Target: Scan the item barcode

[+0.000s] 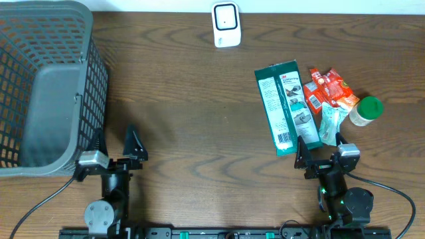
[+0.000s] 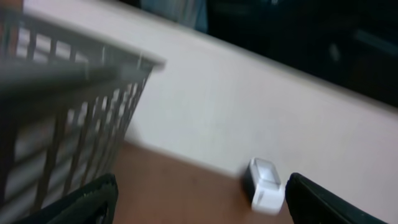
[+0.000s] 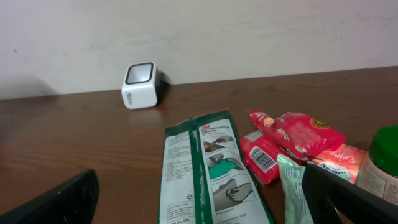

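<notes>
Okay, biggest thing first: the grey mesh basket [image 1: 96, 73] takes up the left end of the table [image 1: 186, 119] and has nothing to do with the scan yet.

The item pile is on the right. I'd go for the flat green pack [image 1: 284, 106], the largest thing there. It lies lengthwise just ahead of the right gripper [image 1: 320, 147], with its barcode [image 1: 285, 139] face up at the near end. It looks like thin printed card or film around something flat, so I'd guess it's light, a bit floppy and slick. Since it sits flush on the wood, a pinch from straight above won't find much to bite. I'd take it by a long edge around the middle and keep the fingers off the code.

Touching its right side are the red snack packets [image 1: 329, 86], which are crinkly, soft and easy to crush. Then there's a pale pouch [image 1: 330, 123] and a small green-capped bottle [image 1: 366, 109], the only rigid thing in the pile.

The right gripper has its jaws spread wide and holds nothing. The left gripper [image 1: 117, 143] is also wide open and empty, sitting by the basket.

The white scanner [image 1: 226, 25] stands at the far edge, well apart from the pile.
</notes>
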Robot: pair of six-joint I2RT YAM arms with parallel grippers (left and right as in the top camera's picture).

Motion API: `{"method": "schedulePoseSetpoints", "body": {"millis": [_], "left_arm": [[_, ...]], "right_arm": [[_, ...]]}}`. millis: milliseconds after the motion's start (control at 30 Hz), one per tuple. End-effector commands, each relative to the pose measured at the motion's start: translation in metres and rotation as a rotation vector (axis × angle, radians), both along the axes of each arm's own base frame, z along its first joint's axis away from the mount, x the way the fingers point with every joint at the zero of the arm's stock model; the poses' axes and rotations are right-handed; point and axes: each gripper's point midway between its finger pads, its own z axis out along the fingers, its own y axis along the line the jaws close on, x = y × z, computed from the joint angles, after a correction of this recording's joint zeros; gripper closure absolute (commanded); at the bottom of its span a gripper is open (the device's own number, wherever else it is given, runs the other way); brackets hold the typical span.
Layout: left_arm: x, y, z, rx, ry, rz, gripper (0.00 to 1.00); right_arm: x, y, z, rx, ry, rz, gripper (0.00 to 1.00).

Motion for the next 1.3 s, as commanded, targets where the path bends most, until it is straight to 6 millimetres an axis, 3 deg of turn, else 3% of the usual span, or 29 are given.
{"method": "schedulePoseSetpoints", "body": {"millis": [0, 200, 367, 1267], "left_arm": [[0.004, 0.003, -0.023, 0.031, 0.085, 0.022, 0.13], [0.005, 0.003, -0.066, 0.234, 0.27, 0.034, 0.13], [0.003, 0.003, -0.092, 0.268, 0.376, 0.023, 0.13], [0.003, 0.002, -0.092, 0.267, 0.375, 0.016, 0.13]], "right_arm": [[0.0, -0.001, 0.0, 0.014, 0.002, -0.005, 0.01], [0.0, -0.001, 0.0, 0.014, 0.002, -0.005, 0.01], [0.0, -0.001, 0.0, 0.014, 0.002, -0.005, 0.01], [0.0, -0.001, 0.0, 0.014, 0.002, -0.005, 0.01]]}}
